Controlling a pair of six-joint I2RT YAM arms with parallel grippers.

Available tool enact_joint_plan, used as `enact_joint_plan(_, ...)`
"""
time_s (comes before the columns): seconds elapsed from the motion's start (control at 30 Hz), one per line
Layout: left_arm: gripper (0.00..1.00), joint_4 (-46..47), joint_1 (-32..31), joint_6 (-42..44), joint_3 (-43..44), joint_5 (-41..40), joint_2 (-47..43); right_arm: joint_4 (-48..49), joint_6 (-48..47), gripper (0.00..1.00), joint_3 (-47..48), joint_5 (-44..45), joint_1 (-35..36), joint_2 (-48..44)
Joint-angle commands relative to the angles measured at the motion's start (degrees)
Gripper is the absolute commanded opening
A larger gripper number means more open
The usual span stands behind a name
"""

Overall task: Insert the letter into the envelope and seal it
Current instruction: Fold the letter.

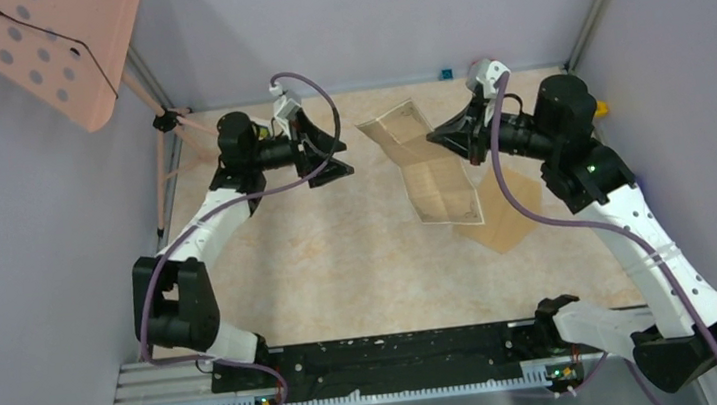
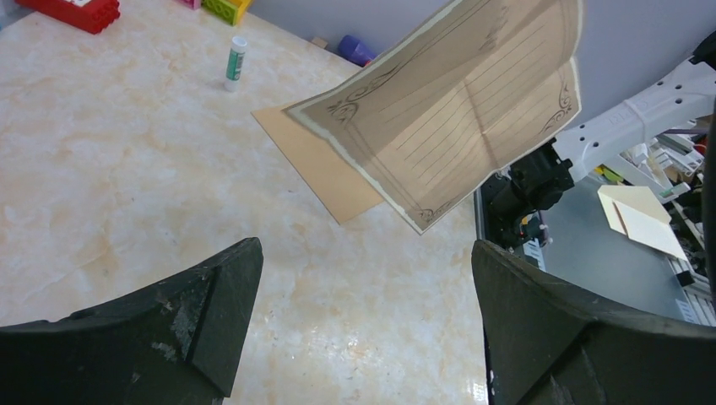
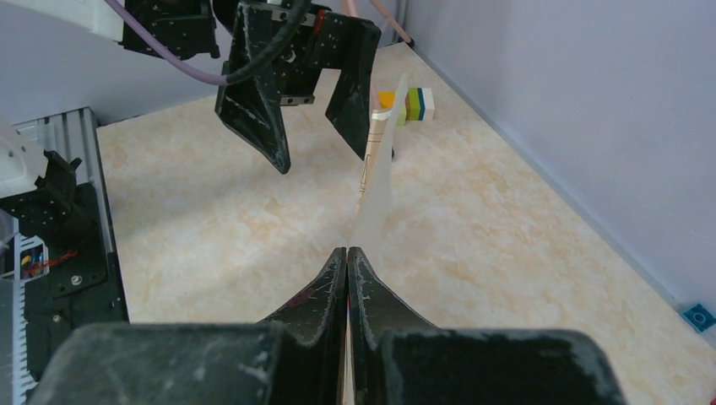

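Observation:
The letter (image 1: 431, 165), a pale lined sheet with a decorative border and fold creases, hangs in the air above the table. My right gripper (image 1: 440, 138) is shut on its right edge. In the right wrist view the letter (image 3: 380, 160) shows edge-on, rising from the closed right gripper (image 3: 347, 253). The tan-brown envelope (image 1: 507, 219) lies flat on the table, partly under the letter. In the left wrist view it (image 2: 325, 169) lies behind the sheet (image 2: 456, 101). My left gripper (image 1: 328, 157) is open and empty, left of the letter, also seen head-on (image 3: 321, 159) and in its own view (image 2: 363, 321).
A glue stick (image 2: 236, 59) lies on the table beyond the envelope, with red bricks (image 2: 72, 10) at the far edge. A coloured block (image 3: 409, 103) sits near the wall. A pink perforated board (image 1: 46, 44) stands at the back left. Walls enclose the table.

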Motion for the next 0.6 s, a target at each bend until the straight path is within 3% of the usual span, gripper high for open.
enact_joint_plan(0.0,0.99,6.78,-0.04,-4.01,-0.91,-0.55,3.45,3.49,1.93,0.00,2.13,0.04,-0.81,0.77)
enact_joint_plan(0.13,0.98,22.83,-0.07,-16.32,-2.77,0.60,8.11,4.50,4.35,0.00,3.95,-0.61,-1.26,1.83)
enact_joint_plan(0.23,0.98,49.10,-0.16,-33.46,-5.30,0.89,12.60,5.77,7.63,0.00,5.32,-2.20,-2.38,2.59)
enact_joint_plan(0.33,0.95,69.21,-0.24,-50.24,-4.10,-0.32,18.51,8.49,13.88,0.00,5.59,-4.03,-4.25,3.09)
enact_joint_plan(0.57,0.92,70.11,-3.51,-49.76,-4.34,-3.39,19.69,20.87,28.68,0.00,1.36,-9.14,-9.39,3.41)
